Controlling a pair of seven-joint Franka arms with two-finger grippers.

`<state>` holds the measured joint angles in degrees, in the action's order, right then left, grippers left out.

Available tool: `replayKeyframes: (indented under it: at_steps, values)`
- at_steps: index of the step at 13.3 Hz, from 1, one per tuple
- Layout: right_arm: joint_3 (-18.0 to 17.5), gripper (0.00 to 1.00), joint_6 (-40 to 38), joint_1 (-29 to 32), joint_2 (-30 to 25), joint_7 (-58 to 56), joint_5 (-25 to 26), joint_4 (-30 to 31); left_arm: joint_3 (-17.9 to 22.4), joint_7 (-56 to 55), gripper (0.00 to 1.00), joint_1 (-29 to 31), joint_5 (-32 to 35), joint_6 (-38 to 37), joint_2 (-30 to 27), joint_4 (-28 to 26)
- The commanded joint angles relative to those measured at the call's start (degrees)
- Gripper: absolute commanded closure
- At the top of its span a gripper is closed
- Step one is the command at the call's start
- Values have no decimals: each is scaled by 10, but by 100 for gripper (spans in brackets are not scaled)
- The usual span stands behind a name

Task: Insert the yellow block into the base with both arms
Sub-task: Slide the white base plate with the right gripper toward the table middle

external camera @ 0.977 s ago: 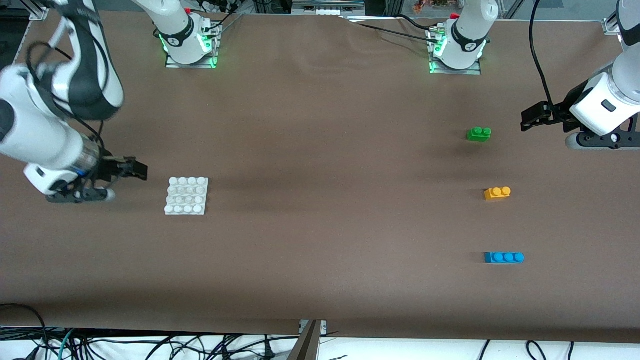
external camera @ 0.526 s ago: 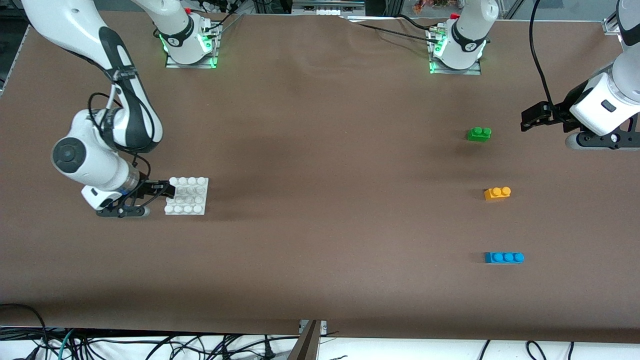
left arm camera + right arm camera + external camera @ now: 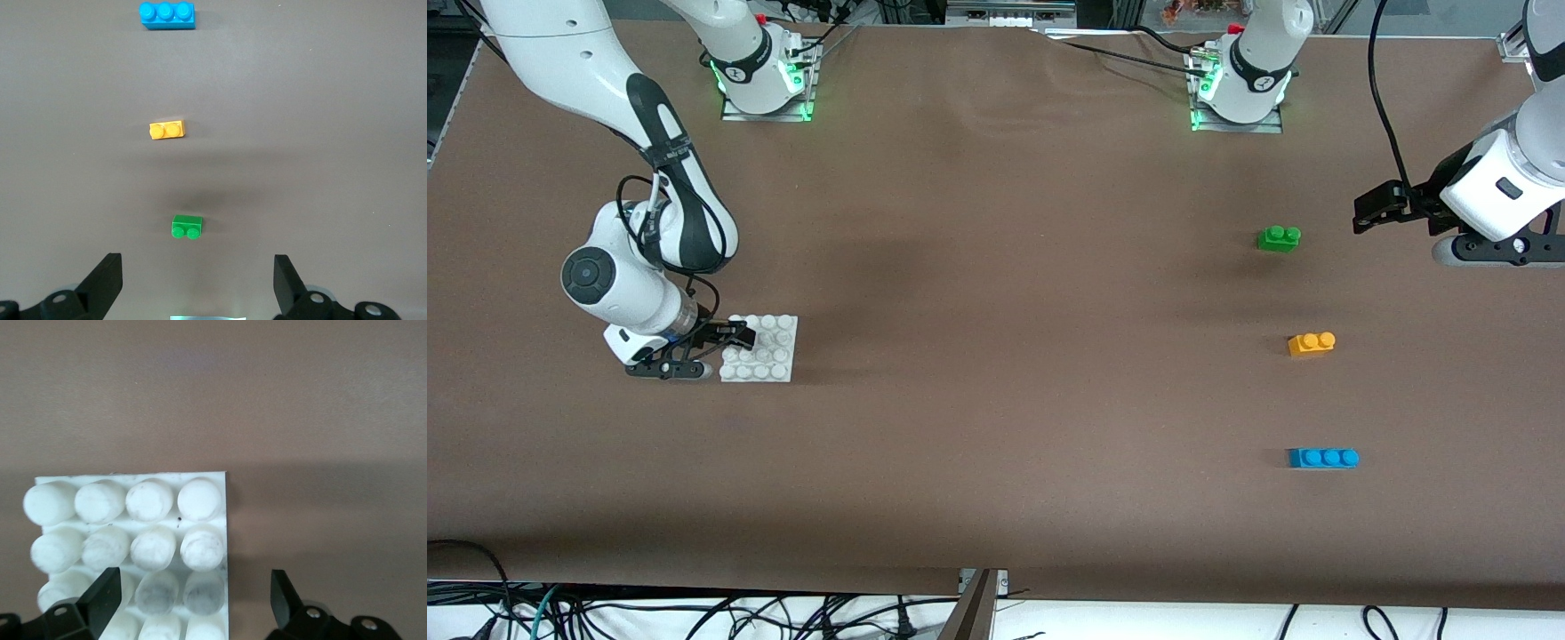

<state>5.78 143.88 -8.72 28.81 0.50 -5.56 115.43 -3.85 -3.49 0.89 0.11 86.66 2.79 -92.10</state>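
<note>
The yellow block [image 3: 1311, 343] lies on the table toward the left arm's end, between a green brick [image 3: 1279, 237] and a blue brick [image 3: 1323, 458]. It also shows in the left wrist view [image 3: 167, 129]. The white studded base [image 3: 769, 351] lies toward the right arm's end. My right gripper [image 3: 738, 338] is open and low over the base's edge. In the right wrist view the gripper [image 3: 195, 597] has one finger over the base [image 3: 127, 520] and the other over bare table. My left gripper [image 3: 1362, 213] hangs open and empty, off to the side of the green brick, and waits.
The green two-stud brick [image 3: 187, 227] is the closest to my left gripper [image 3: 197, 283], and the blue three-stud brick [image 3: 167, 13] is the one most distant from it. The brown table mat [image 3: 996, 356] runs between the base and the bricks.
My right arm has swung toward the base, and its open gripper has come from beside it to over its edge. The left arm and the bricks have not moved.
</note>
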Motion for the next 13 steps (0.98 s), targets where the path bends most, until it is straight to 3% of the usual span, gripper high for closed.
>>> replayKeyframes:
  at_steps: [1, 4, 10, 13]
  values:
    - [-7, 1, 35, 5, 12, 6, -9, 9, -3, 11, 0, 3, -2, -6, -1, 3]
    - [-7, 3, 46, 5, 21, 6, -9, 9, -3, 11, 0, 3, -2, -6, -1, 3]
    - [-14, 19, 57, 4, 26, 8, -9, 9, -3, 11, 0, 3, -2, -6, -1, 3]
    - [-19, 20, 66, 1, 27, 14, -9, 9, -3, 11, 0, 3, -2, -6, -1, 3]
